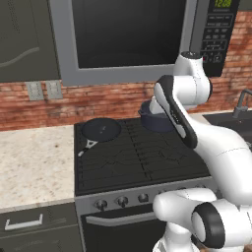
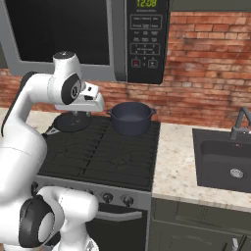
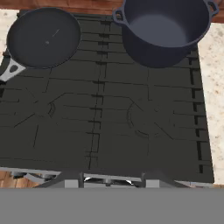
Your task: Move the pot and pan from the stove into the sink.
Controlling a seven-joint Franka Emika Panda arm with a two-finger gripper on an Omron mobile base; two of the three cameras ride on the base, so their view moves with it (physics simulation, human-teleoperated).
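Sitting on the stove's (image 3: 109,122) back left burner is the pan (image 3: 43,37), the pot (image 3: 164,30) on the back right. Both wait for the sink (image 2: 223,162), further right. I cannot tell if the claw is spread.

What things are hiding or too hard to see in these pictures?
- Pot: in the left base view, the arm covers most of it.
- Pan: in the right base view, the hand hides only its back edge.
- Sink: the left base view's right edge cuts it off.
- Gripper: open or shut cannot be told.
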